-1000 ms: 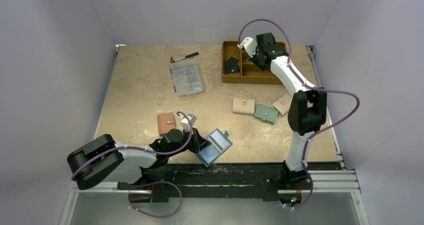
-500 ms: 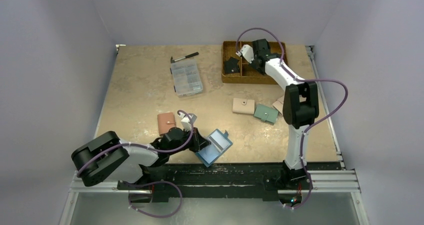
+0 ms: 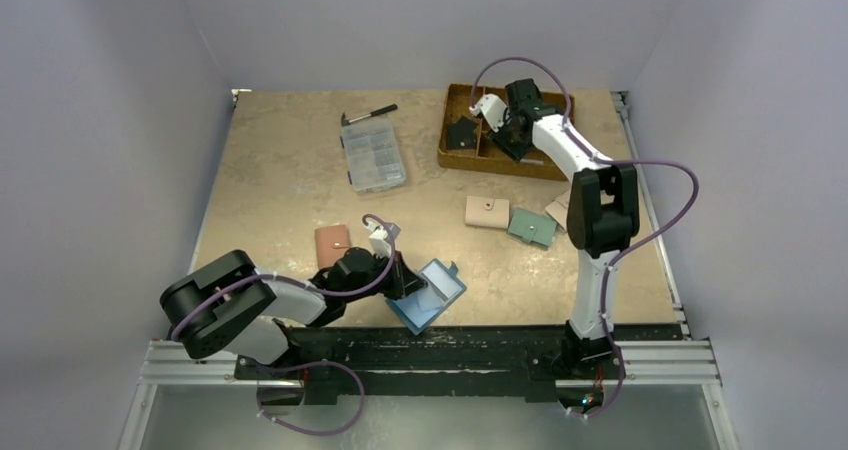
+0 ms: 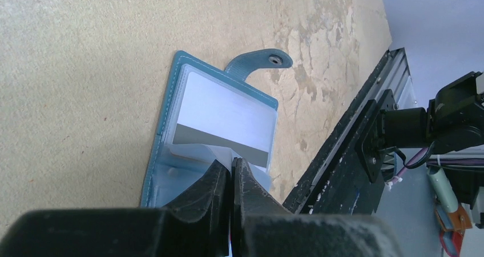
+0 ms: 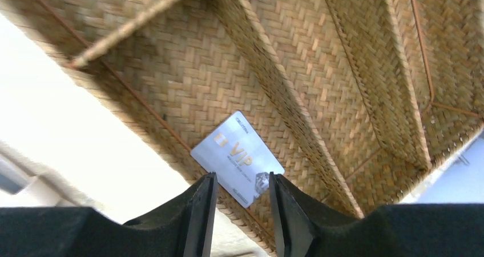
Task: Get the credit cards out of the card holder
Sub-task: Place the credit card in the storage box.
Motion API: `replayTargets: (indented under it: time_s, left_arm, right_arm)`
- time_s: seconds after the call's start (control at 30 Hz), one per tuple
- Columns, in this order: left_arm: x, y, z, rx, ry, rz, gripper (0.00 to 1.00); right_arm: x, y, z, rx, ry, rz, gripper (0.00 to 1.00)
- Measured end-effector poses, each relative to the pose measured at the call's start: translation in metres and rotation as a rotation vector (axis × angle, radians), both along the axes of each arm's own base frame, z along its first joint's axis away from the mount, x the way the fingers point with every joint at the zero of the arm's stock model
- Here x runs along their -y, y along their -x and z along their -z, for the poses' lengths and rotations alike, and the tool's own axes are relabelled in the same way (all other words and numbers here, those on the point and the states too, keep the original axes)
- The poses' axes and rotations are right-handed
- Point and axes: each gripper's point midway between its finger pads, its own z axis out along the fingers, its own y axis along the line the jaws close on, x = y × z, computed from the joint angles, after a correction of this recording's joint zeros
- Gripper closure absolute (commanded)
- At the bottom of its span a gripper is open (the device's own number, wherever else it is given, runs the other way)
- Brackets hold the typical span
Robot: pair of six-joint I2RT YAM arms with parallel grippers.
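Now: my right claw [image 5: 241, 180] stands over the woven tray [image 5: 319, 45] at the far side of the table [image 4: 85, 68]. A second ago it was pinched shut and higher up by the tray's far edge. It has since swung in low over a compartment and its jaws stand apart, moderately wide, with nothing between them.
- The greyish card [image 5: 234, 154] lies flat on the weave just beyond the fingertips, gold lettering up, by the tray's outer wall. I read that as a drop just made: one card is out and delivered.
- A dark flat thing sits in the neighbouring compartment in the overhead view. Whether it is a card, I cannot tell.
- My left claw [image 4: 233, 168] has barely shifted. It is clamped tight on a pale inner leaf of the card holder [image 3: 430, 295].
- The holder lies open near the table's near edge, snap tab out.
- A striped card [image 4: 222, 120] sits in the holder's clear pocket, so the job is not finished.
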Motion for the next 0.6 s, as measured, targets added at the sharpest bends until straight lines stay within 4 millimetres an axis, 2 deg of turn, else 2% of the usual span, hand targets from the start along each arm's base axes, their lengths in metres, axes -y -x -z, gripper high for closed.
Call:
replayTargets:
  time_s: [0.13,0.33,0.47,0.6]
  left_arm:
    - [0.002,0.002,0.0,-0.013,0.009,0.018,1.0]
    - [0.01,0.003,-0.002,-0.026,0.026,0.06,1.0]
    - [0.02,0.001,-0.007,-0.033,0.037,0.09,1.0]
    - [0.034,-0.005,-0.015,-0.036,0.043,0.124,1.0]
  right_arm:
    - [-0.016,0.014,-0.018,-0.011,-0.108,-0.025,0.53]
    - [-0.043,0.055,-0.073,0.014,-0.294,-0.123,0.5]
    - [-0.064,0.104,-0.097,-0.011,-0.427,-0.243,0.5]
    - [-0.088,0.169,-0.1,-0.086,-0.587,-0.413,0.49]
